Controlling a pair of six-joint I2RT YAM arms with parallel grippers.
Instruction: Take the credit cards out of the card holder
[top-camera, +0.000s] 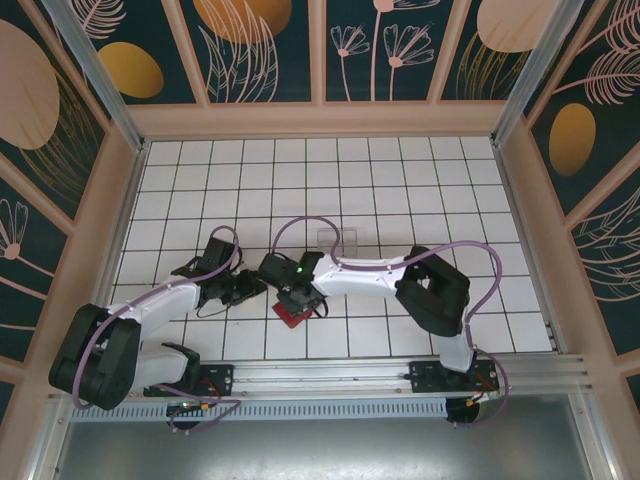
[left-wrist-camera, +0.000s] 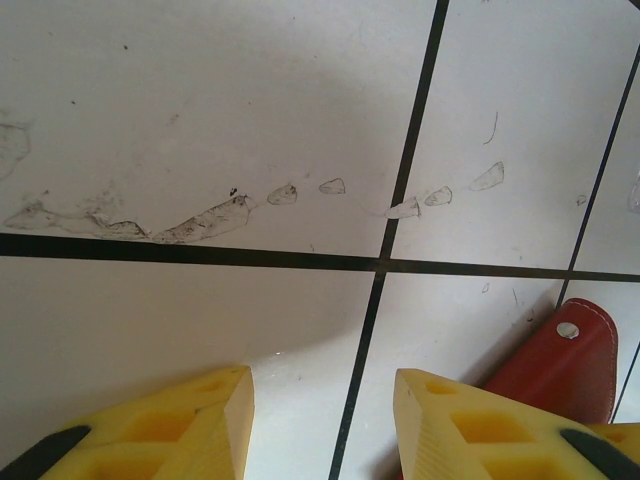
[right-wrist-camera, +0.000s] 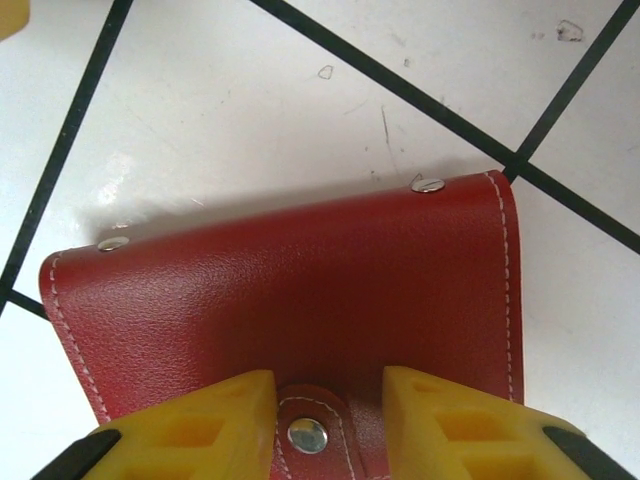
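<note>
The red card holder (right-wrist-camera: 300, 290) lies closed on the white tiled table, its small closing tab with a silver snap (right-wrist-camera: 307, 433) at the near edge. My right gripper (right-wrist-camera: 328, 385) is open and low over the holder, one yellow finger on each side of the tab. From above, the holder (top-camera: 290, 317) peeks out under the right gripper (top-camera: 295, 298). My left gripper (left-wrist-camera: 322, 385) is open over bare tile just left of it, with a corner of the holder (left-wrist-camera: 560, 360) beside its right finger. The credit cards are hidden.
A clear square plastic tray (top-camera: 335, 240) sits on the tiles just behind the right arm's wrist. Wooden walls surround the tiled floor (top-camera: 300, 170). The two grippers are close together near the front centre.
</note>
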